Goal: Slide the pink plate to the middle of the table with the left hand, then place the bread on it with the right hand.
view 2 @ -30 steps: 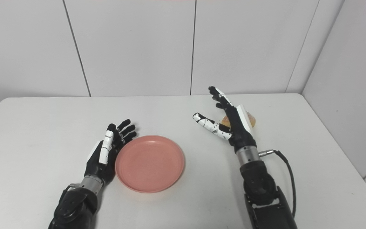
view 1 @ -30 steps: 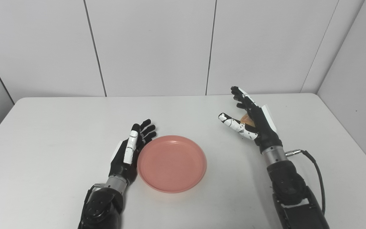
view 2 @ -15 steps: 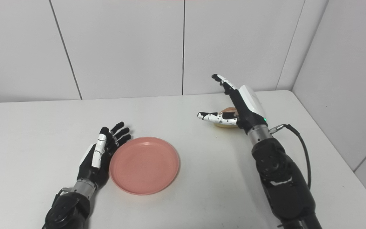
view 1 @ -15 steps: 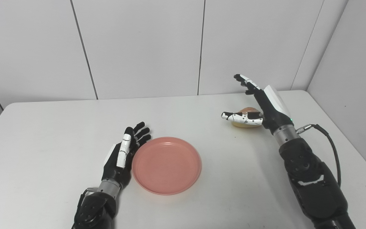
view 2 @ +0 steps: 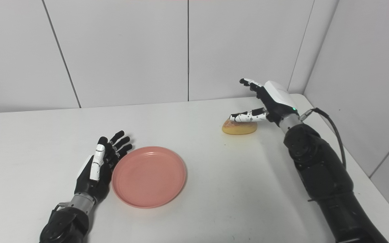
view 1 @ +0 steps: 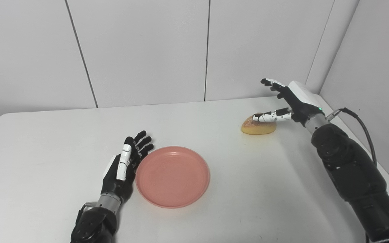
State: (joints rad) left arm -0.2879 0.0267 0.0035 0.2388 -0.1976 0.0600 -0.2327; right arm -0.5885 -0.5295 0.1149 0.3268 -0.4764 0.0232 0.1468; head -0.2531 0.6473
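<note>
At the left, the robot's black left hand (view 1: 124,166) with a white thumb comes up from the near edge of the white rectangular table (view 1: 46,141). It stands on its edge on the tabletop, palm turned toward the plate, fingers stretched out and slightly fanned, holding nothing. Its palm side is right against the left rim of the round pink plastic plate (view 1: 173,176); whether it actually presses on the rim or only lies just beside it cannot be told from either view.

The pink plate lies flat on the table, a little left of the middle and closer to the near edge than to the far one. Nothing lies on it.

Further right, toward the far right corner of the table, sits the small golden-brown oval bread roll (view 1: 258,127), flat on the tabletop and well apart from the plate.

Over the roll is the black right hand (view 2: 265,101) with a white back shell, its arm reaching in from the near right corner along the right edge of the table. This hand is spread wide and grips nothing: the fingers (view 1: 271,82) point out above and beyond the roll, clear of it, while the white-and-black thumb (view 1: 268,116) reaches low across the roll's top. The thumb looks to be touching the crust or just above it; the views do not settle which
</note>
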